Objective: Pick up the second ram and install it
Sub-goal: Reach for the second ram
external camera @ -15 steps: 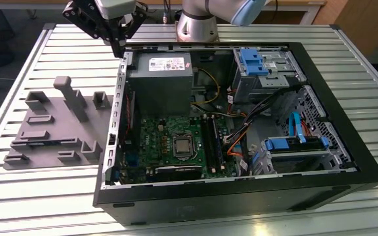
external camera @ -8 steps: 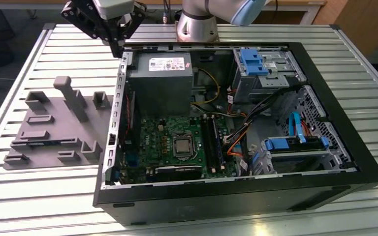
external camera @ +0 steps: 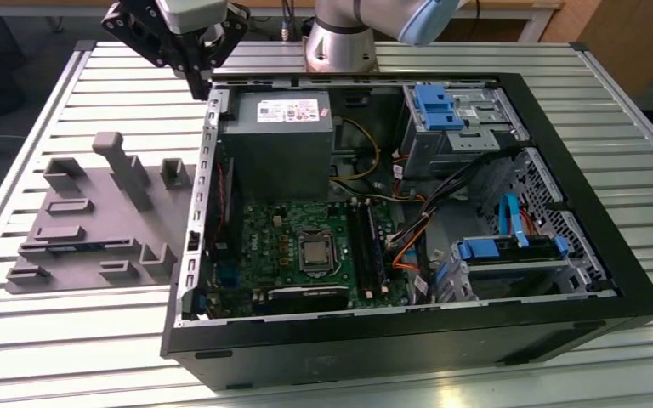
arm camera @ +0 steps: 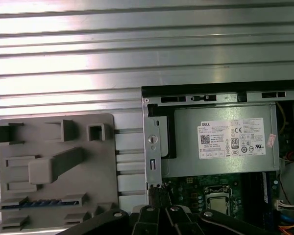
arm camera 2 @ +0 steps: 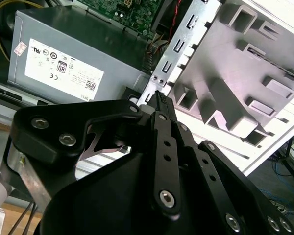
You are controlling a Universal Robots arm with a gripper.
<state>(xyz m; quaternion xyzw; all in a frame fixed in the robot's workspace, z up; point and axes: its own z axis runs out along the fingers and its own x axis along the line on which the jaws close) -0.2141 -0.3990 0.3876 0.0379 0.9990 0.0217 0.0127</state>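
Gripper (external camera: 197,88) hovers by the PC case (external camera: 394,353) corner, jaws closed tip to tip, empty. Second ram (arm camera: 39,202) lies in the grey holder (arm camera: 107,186) — well apart from the jaws, outside the case. Judged step: approach to pick-up; a grasp calls for opened jaws squared across the stick

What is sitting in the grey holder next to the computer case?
A bluish-green ram stick sits in one slot of the grey holder. Its face shows along the slot, with a row of chips.
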